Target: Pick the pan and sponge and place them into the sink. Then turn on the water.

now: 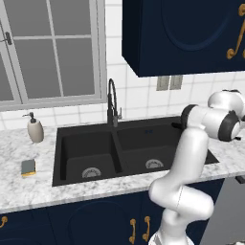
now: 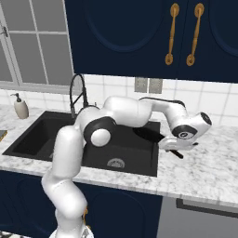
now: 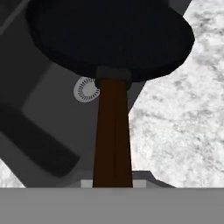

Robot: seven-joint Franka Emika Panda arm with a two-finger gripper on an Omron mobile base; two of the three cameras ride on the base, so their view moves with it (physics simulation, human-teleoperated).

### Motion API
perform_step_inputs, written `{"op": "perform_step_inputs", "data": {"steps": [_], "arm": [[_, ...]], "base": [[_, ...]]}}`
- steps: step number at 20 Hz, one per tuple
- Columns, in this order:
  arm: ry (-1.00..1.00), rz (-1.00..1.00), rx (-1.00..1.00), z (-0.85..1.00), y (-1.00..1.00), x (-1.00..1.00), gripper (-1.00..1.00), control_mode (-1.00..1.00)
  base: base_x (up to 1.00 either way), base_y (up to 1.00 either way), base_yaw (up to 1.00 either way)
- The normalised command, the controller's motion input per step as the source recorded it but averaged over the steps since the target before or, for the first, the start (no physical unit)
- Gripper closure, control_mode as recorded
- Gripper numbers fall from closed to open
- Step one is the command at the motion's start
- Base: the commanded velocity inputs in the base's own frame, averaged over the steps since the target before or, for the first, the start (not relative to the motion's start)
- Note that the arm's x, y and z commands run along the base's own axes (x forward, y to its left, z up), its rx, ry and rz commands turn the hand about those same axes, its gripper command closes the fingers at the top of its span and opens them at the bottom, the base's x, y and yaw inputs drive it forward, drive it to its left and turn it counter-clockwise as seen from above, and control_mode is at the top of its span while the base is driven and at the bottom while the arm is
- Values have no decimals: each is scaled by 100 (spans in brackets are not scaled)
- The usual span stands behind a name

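Holding the pan (image 3: 109, 37) by its dark brown handle, my gripper (image 2: 173, 148) hangs just beyond the right edge of the sink (image 1: 86, 139); in the hand view the handle runs straight up from between my fingers, so they are clamped on it, though the tips themselves are hidden; the pan's black bowl sits raised over the sink's right rim, partly above the right basin and partly above the marble counter (image 3: 183, 122); I cannot tell whether it touches the rim. Below the pan, the right basin's silver drain (image 3: 86, 89) shows, and that basin holds nothing else; the left basin, seen from the left base view, likewise holds just its drain (image 1: 91, 172). The sponge (image 1: 28, 167) lies on the counter left of the sink, near its front corner; the beige soap bottle (image 1: 35, 129) stands behind it. The black faucet (image 1: 112, 103) rises behind the sink's divider.
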Motion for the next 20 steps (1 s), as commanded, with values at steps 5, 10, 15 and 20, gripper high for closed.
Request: {"op": "perform_step_inputs", "data": {"steps": [5, 10, 15, 20], "arm": [[-35, 0, 0, 1, 85, 0, 100, -100], [-4, 6, 0, 0, 80, 7, 100, -100], [21, 20, 0, 0, 53, 36, 100, -100], [18, 30, -1, 0, 13, 53, 100, -100]], "base": [[0, 0, 0], [0, 0, 0], [0, 0, 0], [0, 0, 0]]}}
